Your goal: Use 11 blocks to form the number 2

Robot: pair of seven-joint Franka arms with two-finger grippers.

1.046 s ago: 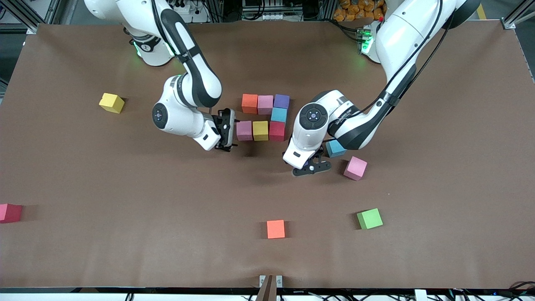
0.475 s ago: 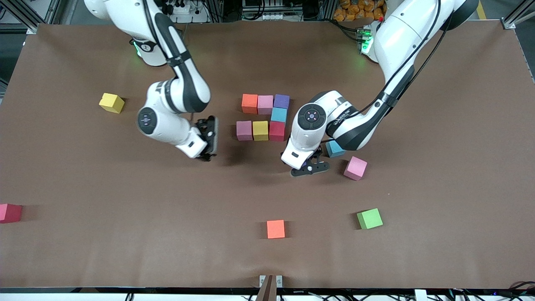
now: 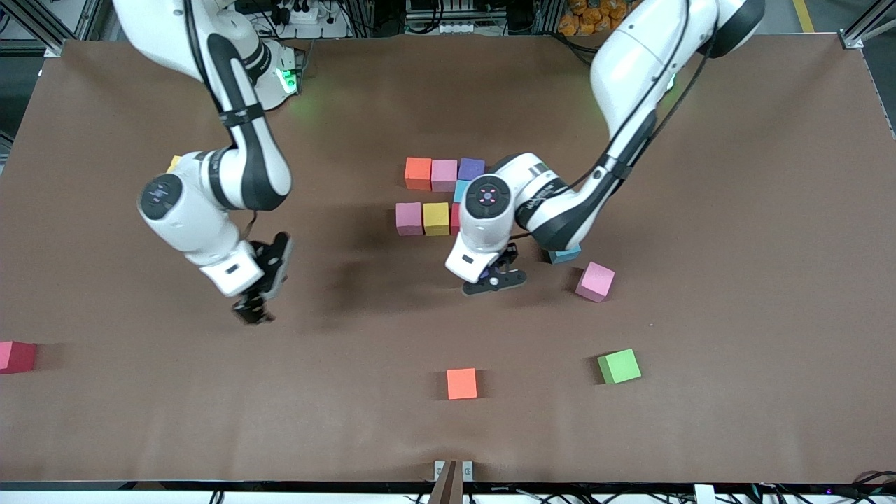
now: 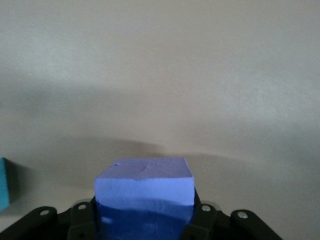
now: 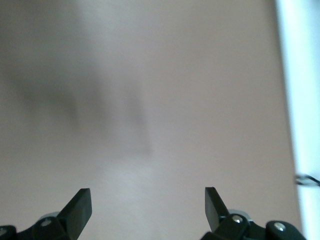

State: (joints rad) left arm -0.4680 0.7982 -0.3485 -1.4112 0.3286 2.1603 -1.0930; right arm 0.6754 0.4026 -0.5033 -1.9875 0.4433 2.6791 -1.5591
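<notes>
Purple block [image 4: 144,192] clamped between left gripper [image 4: 144,220] jaws — right gripper [image 5: 147,207] jaws wide, empty

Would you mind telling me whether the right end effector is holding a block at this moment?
No, the right end effector stands open in the right wrist view with only bare table between its fingers.

Mid-desk: block cluster [image 3: 436,218], rows touching, part of it under the left arm.
Left pincer [image 3: 493,276]: over bare desk [image 3: 735,210] near the cluster, held block [image 4: 144,190] in it.
Left arm's end: loose block [image 3: 595,281] near a half-covered block [image 3: 565,255].
Nearer the camera: front block [image 3: 462,383] and side block [image 3: 619,366], well apart.
Right pincer [image 3: 255,302]: over bare desk.
Right arm's end: edge block [image 3: 15,355].
</notes>
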